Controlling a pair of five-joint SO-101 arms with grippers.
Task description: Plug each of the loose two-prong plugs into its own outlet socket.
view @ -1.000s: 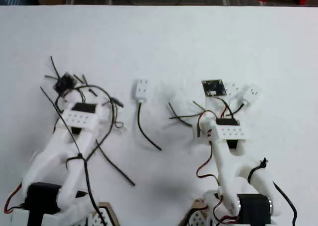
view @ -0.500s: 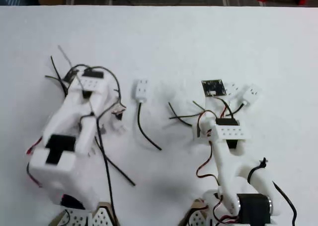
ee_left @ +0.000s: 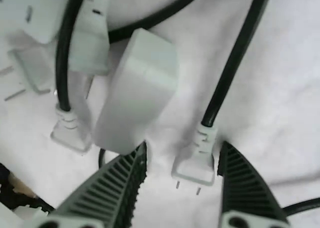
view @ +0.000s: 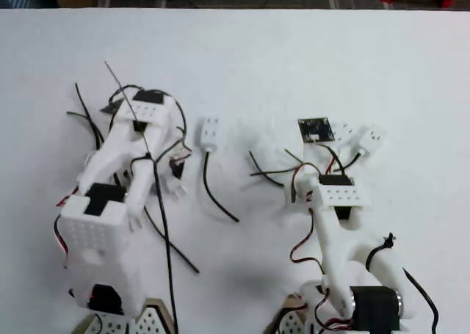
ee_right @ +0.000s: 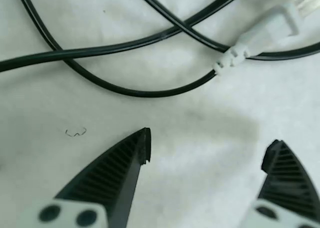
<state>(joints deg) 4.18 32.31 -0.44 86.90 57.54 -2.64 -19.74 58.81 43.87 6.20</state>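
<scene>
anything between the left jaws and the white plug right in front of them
Nothing visible. The plug lies on the table in the gap of the left gripper, with an open jaw on either side and its prongs toward the wrist. A white socket block lies close beside one jaw, not in the way.

Left of the socket (view: 210, 131), there's the left arm (view: 121, 158); right of it, the board (view: 316, 130); in front, its cord (view: 211, 187).

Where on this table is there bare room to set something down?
Bare: the far strip of the table beyond everything, and the near middle between the left arm and right arm. Crowded: the cable tangle under the left arm, and the circuit board and sockets ahead of the right arm.
</scene>
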